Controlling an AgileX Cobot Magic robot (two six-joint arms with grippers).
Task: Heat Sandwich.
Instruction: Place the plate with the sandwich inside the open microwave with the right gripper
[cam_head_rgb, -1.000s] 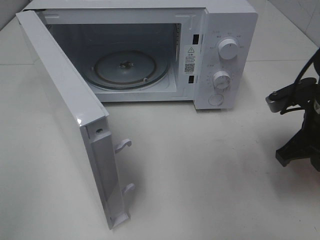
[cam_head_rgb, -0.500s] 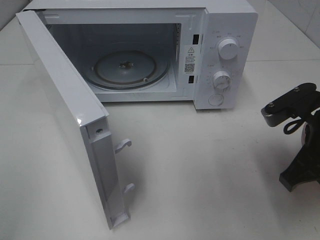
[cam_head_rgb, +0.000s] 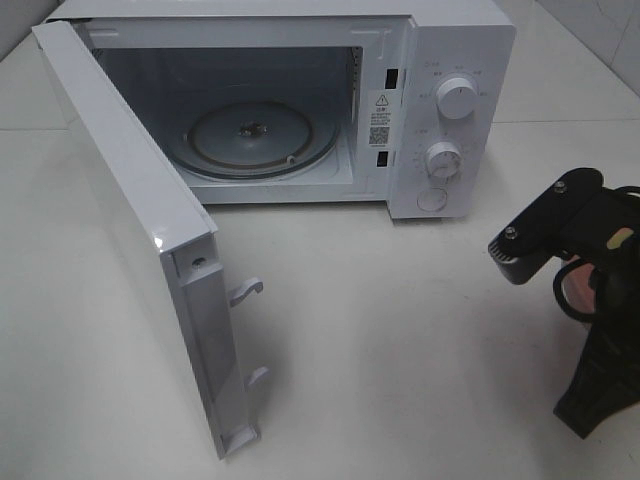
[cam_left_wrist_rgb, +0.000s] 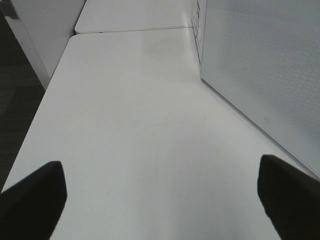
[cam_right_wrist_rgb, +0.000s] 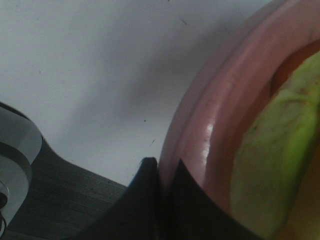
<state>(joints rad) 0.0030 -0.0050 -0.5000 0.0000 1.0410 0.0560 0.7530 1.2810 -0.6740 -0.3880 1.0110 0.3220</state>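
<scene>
Exterior high: microwave (cam_head_rgb: 440, 60) at the back of the table (cam_head_rgb: 400, 340), door (cam_head_rgb: 130, 220) swung wide toward the camera. Bare turntable (cam_head_rgb: 260, 140) inside. Right arm (cam_head_rgb: 560, 225) at the right edge, well apart from the microwave. A sliver of pink plate (cam_head_rgb: 578, 290) shows under it. Sandwich and both grippers can't be made out here.

Left wrist: left gripper (cam_left_wrist_rgb: 162, 192) with jaws spread wide, nothing between them, only table below. The door (cam_left_wrist_rgb: 270, 75) stands just beside it.

Right wrist: right gripper (cam_right_wrist_rgb: 162, 172) with fingertips pinched tight on the plate (cam_right_wrist_rgb: 215, 125) rim. The plate casts a shadow on the table (cam_right_wrist_rgb: 100, 60). The sandwich (cam_right_wrist_rgb: 270, 165) sits on the plate, only its green layer and a bit of orange in frame. It is not in the microwave.
</scene>
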